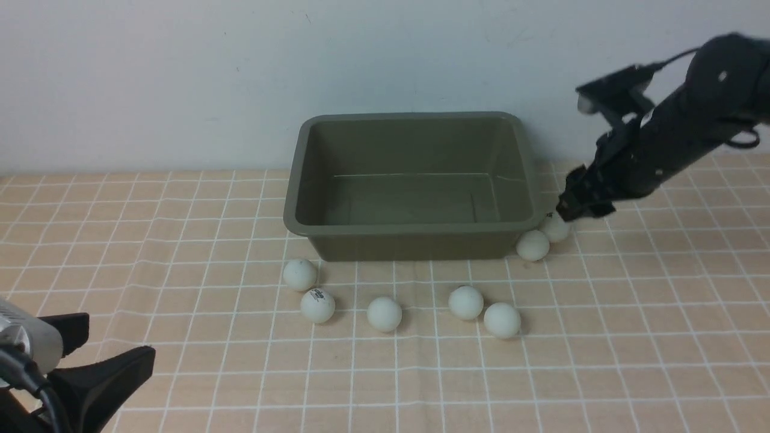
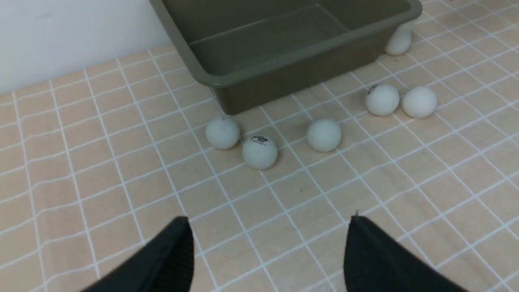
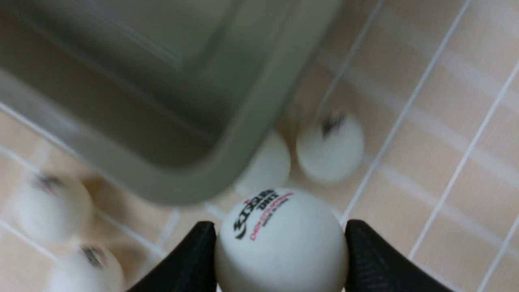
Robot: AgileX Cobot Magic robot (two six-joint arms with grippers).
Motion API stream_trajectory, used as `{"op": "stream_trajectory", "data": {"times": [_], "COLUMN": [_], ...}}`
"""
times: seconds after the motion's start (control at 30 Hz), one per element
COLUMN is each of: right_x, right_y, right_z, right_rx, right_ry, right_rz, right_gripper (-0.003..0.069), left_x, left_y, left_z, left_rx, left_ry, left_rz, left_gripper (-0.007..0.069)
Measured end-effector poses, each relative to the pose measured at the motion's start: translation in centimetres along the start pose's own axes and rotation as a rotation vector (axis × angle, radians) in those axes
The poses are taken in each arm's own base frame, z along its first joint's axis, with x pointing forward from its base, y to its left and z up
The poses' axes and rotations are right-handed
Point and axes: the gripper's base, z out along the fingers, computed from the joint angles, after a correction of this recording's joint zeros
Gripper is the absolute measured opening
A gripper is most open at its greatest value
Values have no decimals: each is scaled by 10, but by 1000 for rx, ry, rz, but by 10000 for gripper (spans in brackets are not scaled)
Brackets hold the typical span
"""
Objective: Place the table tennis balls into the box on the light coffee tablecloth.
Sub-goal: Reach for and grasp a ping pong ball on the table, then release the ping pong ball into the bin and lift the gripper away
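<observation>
Seven balls (image 1: 384,314) lie outside one box (image 1: 415,245); right pincer (image 3: 279,227) clamps an eighth ball (image 3: 282,257), left pincer (image 2: 269,222) gapes wide.

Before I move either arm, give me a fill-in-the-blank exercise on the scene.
The right gripper holds a ____.
The left gripper stands ____.
The box is coloured ____.
The balls outside it rest on the ____.

Missing words: ball; open; olive-green; tablecloth.
</observation>
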Motion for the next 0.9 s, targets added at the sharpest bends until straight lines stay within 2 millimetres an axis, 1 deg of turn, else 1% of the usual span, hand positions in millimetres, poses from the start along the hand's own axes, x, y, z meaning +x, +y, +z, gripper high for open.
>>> {"op": "stream_trajectory", "data": {"times": [0.03,0.1,0.13,0.2,0.27,0.3,0.37,0.4,0.43,0.53,0.6,0.67,0.77,0.8,0.83,0.9], "right_x": [-13,-25,-33,-44,-51,-53,-61,-61,-62,-63,-62,-62,-65,-65,-68,-70], "right_y": [1,3,5,7,7,8,7,7,6,3,2,0,-2,-3,-4,-9], "right_z": [-12,-20,-24,-23,-14,-14,2,3,15,35,44,49,52,52,50,43], "right_rx": [-18,-46,-82,-138,-190,-197,-254,-260,-280,-304,-309,-307,-278,-275,-254,-211], "right_ry": [-53,-94,-115,-136,-136,-144,-130,-127,-105,-69,-58,-56,-92,-95,-120,-131], "right_rz": [13,15,22,14,-1,-6,-15,-15,-17,-34,-39,-40,-33,-32,-34,-58], "right_gripper": [363,363,363,363,363,363,363,363,363,363,368,395,489,495,526,549], "left_x": [1,1,1,1,1,1,1,1,1,2,2,3,3,3,3,3], "left_y": [0,-1,-1,-1,-1,-1,-1,-1,-1,-1,-2,-2,-2,-2,-2,-2], "left_z": [0,0,0,0,0,0,0,0,0,0,0,0,0,0,0,0], "left_rx": [4,9,9,9,9,9,9,10,11,14,20,24,26,26,26,26], "left_ry": [6,11,11,11,12,12,12,12,13,17,24,29,30,30,30,31], "left_rz": [1,1,1,1,1,1,2,2,2,2,2,2,2,2,2,2], "left_gripper": [413,413,413,413,413,413,413,413,413,413,413,413,413,413,413,413]}}
